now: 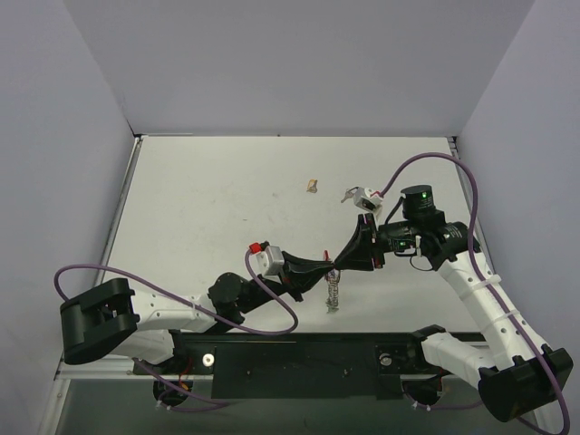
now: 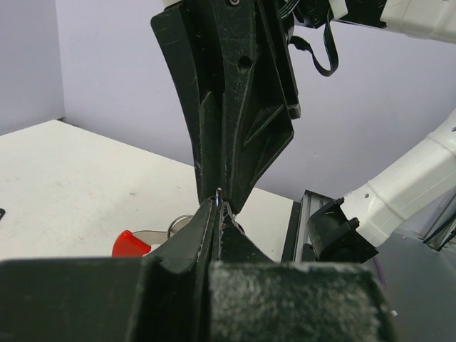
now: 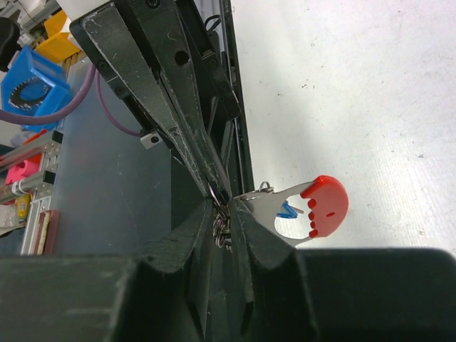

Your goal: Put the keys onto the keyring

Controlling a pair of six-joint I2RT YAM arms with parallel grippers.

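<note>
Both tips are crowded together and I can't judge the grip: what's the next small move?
Probably close the right end effector firmly on the keyring. The left end effector pinches its wire, tip to tip with the right, and whether the right grips it is unclear.

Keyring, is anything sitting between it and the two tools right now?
Nothing visible does. The left tool is shut on the thin ring of the keyring. The right tool meets it tip to tip, with its jaws on either side of the same ring. The red tag sticks out to one side.
</note>
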